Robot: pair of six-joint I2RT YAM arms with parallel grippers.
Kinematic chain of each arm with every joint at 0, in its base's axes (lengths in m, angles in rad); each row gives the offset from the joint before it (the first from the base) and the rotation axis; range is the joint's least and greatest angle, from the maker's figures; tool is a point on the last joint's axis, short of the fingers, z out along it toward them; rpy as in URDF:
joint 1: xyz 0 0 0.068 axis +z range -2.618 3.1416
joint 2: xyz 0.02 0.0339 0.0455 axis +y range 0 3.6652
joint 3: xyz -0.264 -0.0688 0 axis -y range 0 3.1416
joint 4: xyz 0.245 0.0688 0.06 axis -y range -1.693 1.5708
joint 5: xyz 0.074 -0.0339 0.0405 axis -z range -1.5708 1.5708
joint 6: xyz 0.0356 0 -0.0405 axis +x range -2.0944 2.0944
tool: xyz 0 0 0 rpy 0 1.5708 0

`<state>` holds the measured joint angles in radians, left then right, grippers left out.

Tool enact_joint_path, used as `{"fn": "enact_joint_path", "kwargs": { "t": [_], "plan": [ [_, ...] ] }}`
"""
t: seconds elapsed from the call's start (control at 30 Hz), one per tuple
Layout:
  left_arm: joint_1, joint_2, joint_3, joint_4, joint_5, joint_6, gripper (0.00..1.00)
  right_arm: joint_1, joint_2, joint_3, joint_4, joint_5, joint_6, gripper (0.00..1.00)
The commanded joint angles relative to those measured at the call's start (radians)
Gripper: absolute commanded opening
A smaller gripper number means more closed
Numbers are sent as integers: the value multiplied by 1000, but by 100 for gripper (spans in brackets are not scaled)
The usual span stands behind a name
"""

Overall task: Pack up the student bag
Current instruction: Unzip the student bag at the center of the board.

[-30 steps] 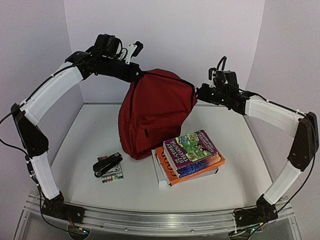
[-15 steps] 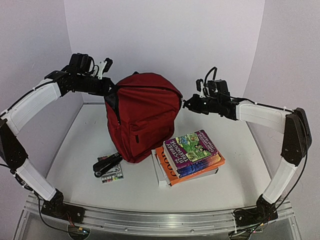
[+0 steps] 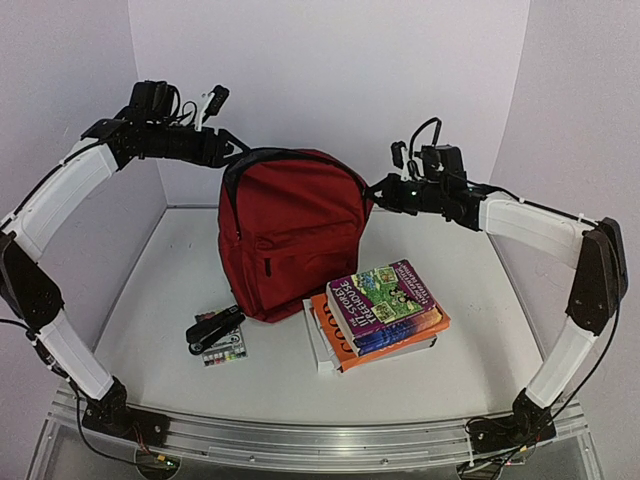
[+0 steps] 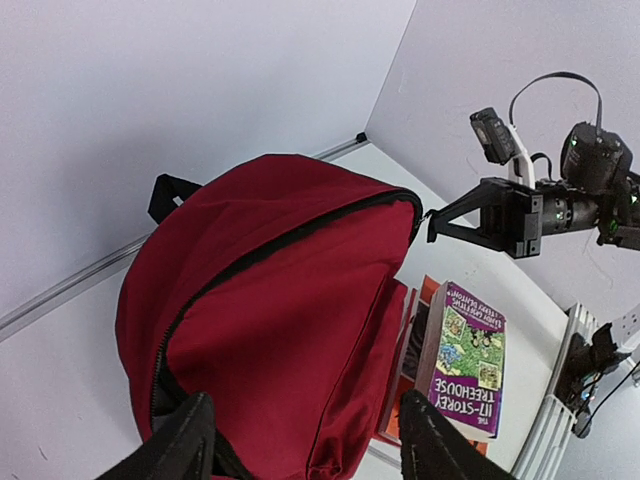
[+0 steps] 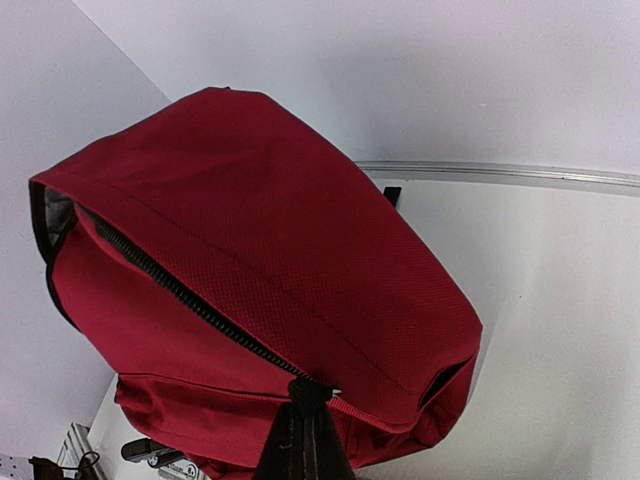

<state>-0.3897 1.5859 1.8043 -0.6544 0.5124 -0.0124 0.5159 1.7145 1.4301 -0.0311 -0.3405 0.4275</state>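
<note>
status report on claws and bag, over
Left claw open above student bag. Right claw shut on zipper pull. Bag upright on table. Books, stapler in front, unpacked.

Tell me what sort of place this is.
Probably a robot test cell in a lab: a white table boxed in by white panels, the left arm and right arm bolted to an aluminium rail at its near edge, and staged props, a student bag and a stack of books.
</note>
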Motion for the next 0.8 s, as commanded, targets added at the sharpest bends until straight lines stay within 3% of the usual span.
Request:
{"fn": "enact_joint_path", "kwargs": {
  "t": [0.0,0.13,0.4,0.5,0.57,0.77],
  "plan": [
    [-3,55,82,-60,-2,79,66,1,-24,43,22,-17,-18,0],
    [-6,101,114,-65,-113,125,75,1,-20,45,22,-20,-25,0],
    [0,216,151,82,-346,166,91,1,-23,21,22,-20,-39,0],
    [0,312,256,41,-274,128,83,2,-23,4,22,-10,-47,0],
    [-3,359,311,26,-153,69,80,1,-22,-9,22,-11,-52,0],
    [-67,419,324,124,45,-101,85,11,-18,-31,48,-38,-43,0]
  ]
}}
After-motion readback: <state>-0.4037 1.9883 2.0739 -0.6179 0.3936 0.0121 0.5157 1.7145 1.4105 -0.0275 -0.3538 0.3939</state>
